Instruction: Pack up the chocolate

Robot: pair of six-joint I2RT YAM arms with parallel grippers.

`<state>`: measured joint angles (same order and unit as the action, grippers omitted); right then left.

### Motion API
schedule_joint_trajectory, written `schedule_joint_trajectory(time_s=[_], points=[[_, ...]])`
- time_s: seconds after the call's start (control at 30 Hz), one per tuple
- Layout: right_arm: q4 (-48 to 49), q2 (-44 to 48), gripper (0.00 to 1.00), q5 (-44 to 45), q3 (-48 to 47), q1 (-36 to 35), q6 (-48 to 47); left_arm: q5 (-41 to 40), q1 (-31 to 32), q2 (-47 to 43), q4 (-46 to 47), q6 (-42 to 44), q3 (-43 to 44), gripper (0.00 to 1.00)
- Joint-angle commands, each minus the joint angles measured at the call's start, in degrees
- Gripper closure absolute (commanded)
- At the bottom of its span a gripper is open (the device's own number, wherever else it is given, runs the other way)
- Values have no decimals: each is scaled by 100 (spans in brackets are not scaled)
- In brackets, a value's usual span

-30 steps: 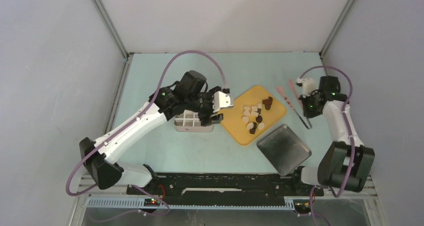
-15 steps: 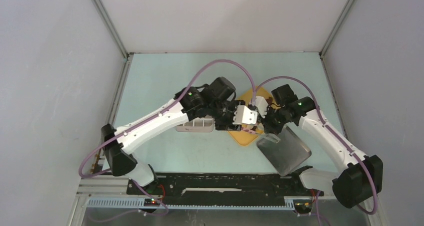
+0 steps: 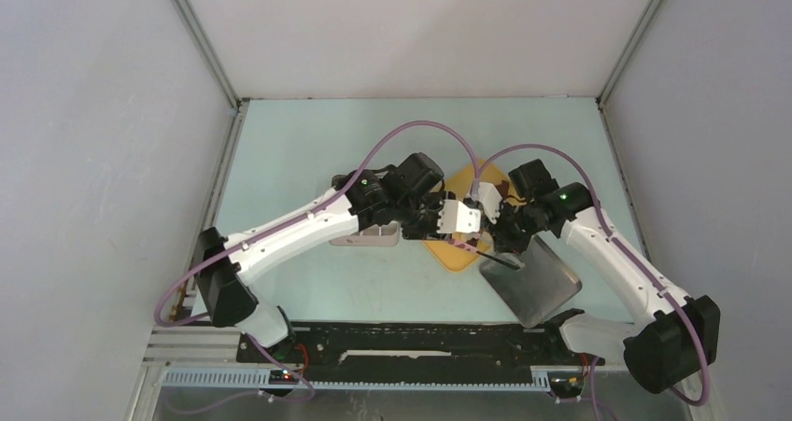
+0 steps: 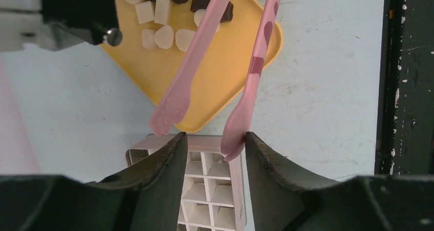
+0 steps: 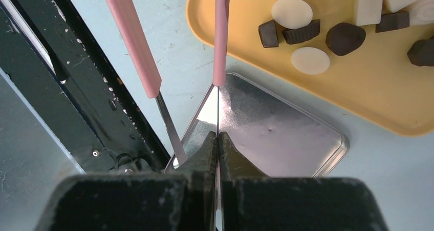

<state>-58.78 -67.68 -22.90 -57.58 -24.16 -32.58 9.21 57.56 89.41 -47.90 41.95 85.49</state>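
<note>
Left wrist view suggests a handover of the pink tongs (image 4: 193,62): right gripper (image 5: 218,137) clamped on their steel end just off the yellow tray (image 4: 225,62), left gripper (image 4: 214,138) spread around one tip, chocolate (image 4: 163,9) lying on that tray, so next probably needs a firm squeeze.

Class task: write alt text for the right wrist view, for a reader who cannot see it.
The right gripper is shut on one thin metal arm of the pink tongs; the tongs' other arm runs free to its left. Beyond lie a metal tin and a yellow tray holding white and dark chocolate pieces.
</note>
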Motion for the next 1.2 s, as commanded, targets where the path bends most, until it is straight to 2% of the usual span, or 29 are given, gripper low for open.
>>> schedule_joint_trajectory(time_s=[0.0,0.17,0.43,0.5,0.53,0.67,0.77,0.87,0.93,1.0,1.17], points=[[-65,248,100,-102,-76,-31,-38,318,36,92,-39,3,43,50],[-24,260,100,-81,-76,-22,-25,954,36,209,-478,142,107,57],[-27,245,100,-201,-78,-14,18,1145,36,152,-368,36,0,95],[-19,306,98,-353,-73,51,73,1289,17,54,-299,21,-79,100],[-34,345,95,-511,-79,105,116,1422,-13,6,-267,5,-154,100],[-121,707,60,-1133,-237,382,282,2268,-384,-270,-81,-163,-425,100],[25,1116,32,-1607,-360,773,484,3232,-910,-461,329,-677,-761,100],[20,1088,18,-2548,-620,1301,577,4431,-1379,-625,830,-1221,-1165,100],[70,1022,12,-3056,-644,1463,553,4835,-1535,-739,1096,-1409,-1380,100],[182,965,11,-3248,-642,1382,370,5083,-1600,-741,1069,-1435,-1429,100],[124,732,11,-3084,-644,920,-334,5686,-1695,-563,1265,-1824,-1431,100]])
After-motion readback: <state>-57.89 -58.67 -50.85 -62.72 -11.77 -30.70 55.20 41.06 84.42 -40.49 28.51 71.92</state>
